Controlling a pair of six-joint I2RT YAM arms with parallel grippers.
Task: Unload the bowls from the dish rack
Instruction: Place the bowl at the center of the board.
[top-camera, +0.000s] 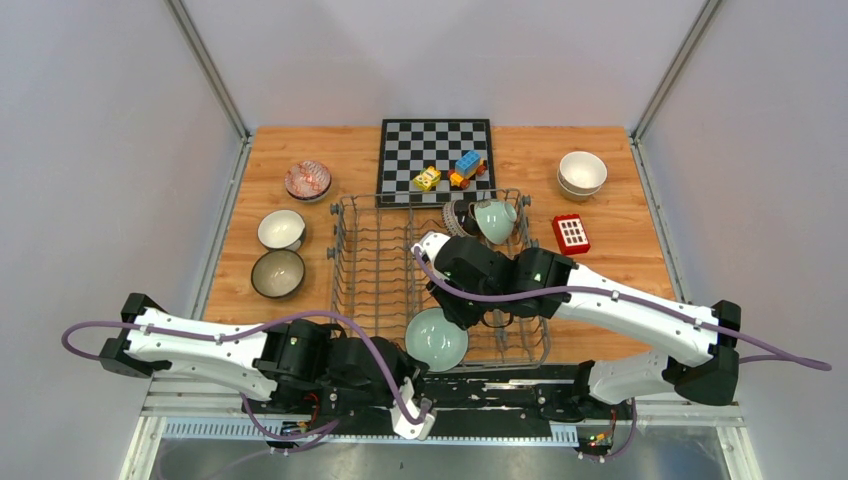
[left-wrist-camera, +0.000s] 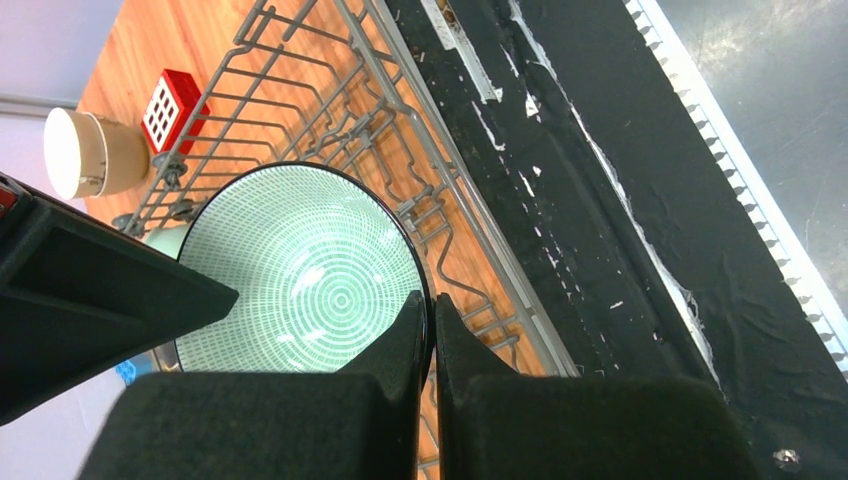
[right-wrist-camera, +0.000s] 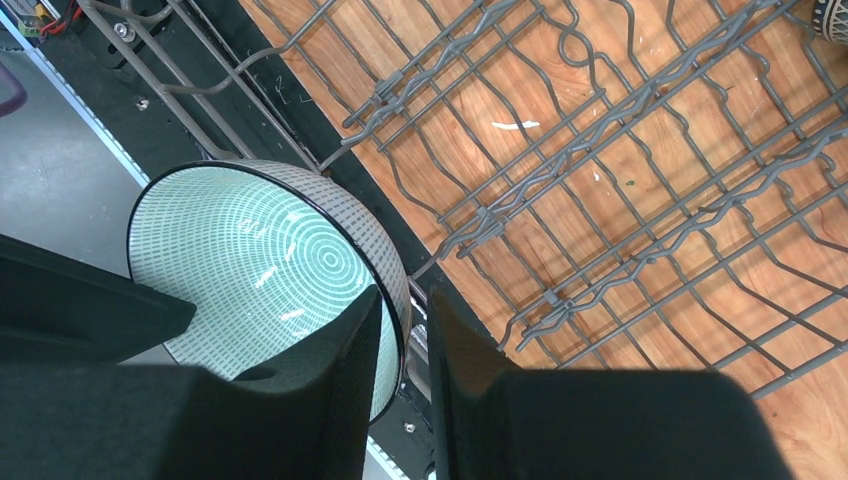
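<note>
A pale mint bowl with a fine ring pattern (top-camera: 436, 338) is held up, open side up, over the near rim of the grey wire dish rack (top-camera: 385, 255). My left gripper (top-camera: 412, 362) is shut on its rim; in the left wrist view the fingers (left-wrist-camera: 432, 305) pinch the dark rim of the bowl (left-wrist-camera: 310, 270). My right gripper (top-camera: 462, 318) straddles the same rim, open, one finger inside the bowl (right-wrist-camera: 260, 260) and a gap at the outer finger (right-wrist-camera: 402, 300). A mint bowl (top-camera: 495, 220) and a dark-patterned bowl (top-camera: 458, 217) stand in the rack's far right corner.
Three bowls sit on the table left of the rack: patterned (top-camera: 307, 180), cream (top-camera: 281, 229), dark (top-camera: 277, 273). Stacked cream bowls (top-camera: 582, 173) and a red block (top-camera: 571, 233) are at the right. A chessboard (top-camera: 420, 150) with toy blocks lies behind the rack.
</note>
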